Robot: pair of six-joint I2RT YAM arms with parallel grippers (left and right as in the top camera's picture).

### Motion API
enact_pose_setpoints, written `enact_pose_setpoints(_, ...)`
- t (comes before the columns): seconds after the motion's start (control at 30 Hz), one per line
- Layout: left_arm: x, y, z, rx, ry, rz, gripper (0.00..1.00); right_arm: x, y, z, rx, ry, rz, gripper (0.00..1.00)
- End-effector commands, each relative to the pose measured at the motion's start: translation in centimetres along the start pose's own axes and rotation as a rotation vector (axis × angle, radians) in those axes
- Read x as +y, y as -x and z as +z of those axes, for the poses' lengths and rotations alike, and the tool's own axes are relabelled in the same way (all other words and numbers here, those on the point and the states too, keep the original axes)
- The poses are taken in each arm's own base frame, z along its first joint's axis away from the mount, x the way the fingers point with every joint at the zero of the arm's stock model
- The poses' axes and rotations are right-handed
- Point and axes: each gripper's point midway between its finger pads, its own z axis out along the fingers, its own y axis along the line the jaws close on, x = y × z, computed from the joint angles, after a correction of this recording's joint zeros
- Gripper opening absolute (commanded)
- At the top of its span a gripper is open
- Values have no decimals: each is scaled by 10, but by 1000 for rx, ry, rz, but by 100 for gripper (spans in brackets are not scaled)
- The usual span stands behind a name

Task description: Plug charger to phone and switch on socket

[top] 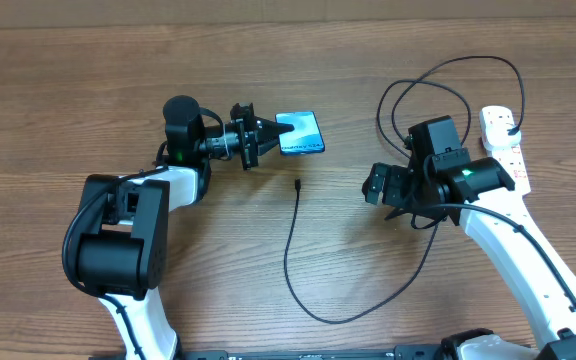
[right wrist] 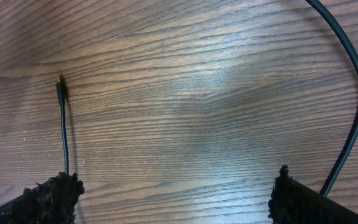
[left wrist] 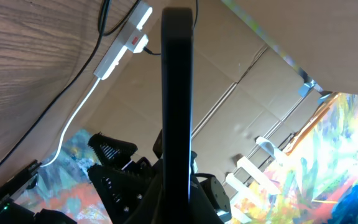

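Observation:
The phone [top: 302, 133] has a light-blue screen and is held on edge in my left gripper [top: 261, 136], which is shut on its left end. In the left wrist view the phone [left wrist: 177, 93] shows edge-on as a dark bar between the fingers. The charger cable [top: 290, 262] lies loose on the table, its connector tip [top: 297, 184] below the phone. My right gripper [top: 376, 185] is open and empty, right of the tip. In the right wrist view the tip [right wrist: 59, 89] lies ahead of the left finger. The socket [top: 503, 140] lies at the far right.
The black cable loops [top: 438, 80] behind my right arm toward the power strip. In the left wrist view the socket [left wrist: 124, 42] and its white cord [left wrist: 73, 127] show at upper left. Wood table all round.

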Motion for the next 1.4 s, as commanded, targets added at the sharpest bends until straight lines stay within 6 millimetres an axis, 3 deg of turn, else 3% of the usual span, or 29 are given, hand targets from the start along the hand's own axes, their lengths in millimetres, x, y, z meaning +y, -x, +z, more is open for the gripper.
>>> enact_pose_setpoints(0.0, -9, -7, 1, 32, 3, 29, 4, -1, 5, -5, -30, -4, -1, 100)
enact_pose_setpoints(0.73, -10, -7, 1, 32, 3, 46, 4, -1, 5, -5, -30, -4, -1, 100)
enact_pose_setpoints(1.37, -15, 1, -16, 3, -18, 890, 4, -2, 4, -5, -29, -5, -1, 100)
